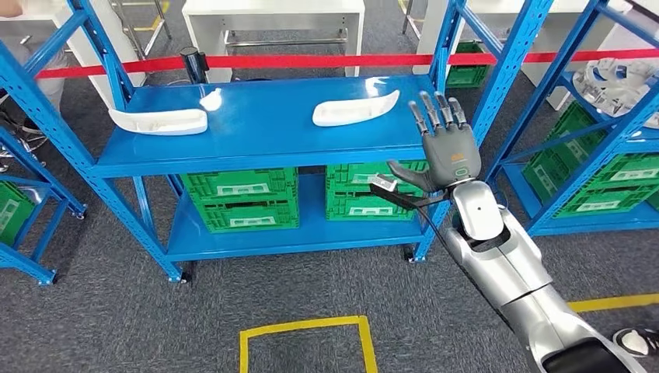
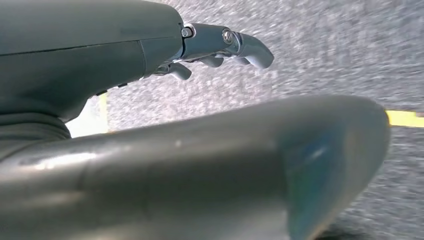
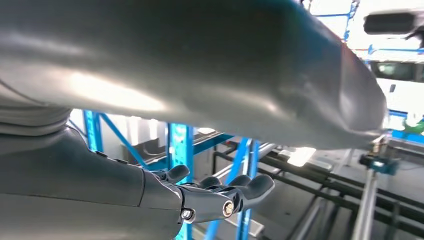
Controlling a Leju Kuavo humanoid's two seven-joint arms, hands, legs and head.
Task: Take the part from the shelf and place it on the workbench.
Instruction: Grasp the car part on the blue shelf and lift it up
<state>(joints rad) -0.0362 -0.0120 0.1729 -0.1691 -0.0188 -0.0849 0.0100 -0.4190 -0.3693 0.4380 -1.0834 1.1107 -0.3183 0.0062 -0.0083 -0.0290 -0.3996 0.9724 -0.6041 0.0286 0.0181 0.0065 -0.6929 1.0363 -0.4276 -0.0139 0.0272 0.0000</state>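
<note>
Head view: the right hand (image 1: pixel 443 148) is raised, fingers apart, holding nothing, just beside a smooth, curved white part (image 1: pixel 356 109) on the shiny blue shelf (image 1: pixel 264 124).

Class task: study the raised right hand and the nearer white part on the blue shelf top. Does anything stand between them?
Nothing visible does. The right hand is raised, fingers apart, just right of the white part, which lies on the bare shelf top.

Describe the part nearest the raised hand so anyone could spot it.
Find the blue rack facing the robot; two white parts lie on its upper shelf. The target is the white curved part toward the shelf's right end, just beside the raised right hand, not the one near the left end.
</note>
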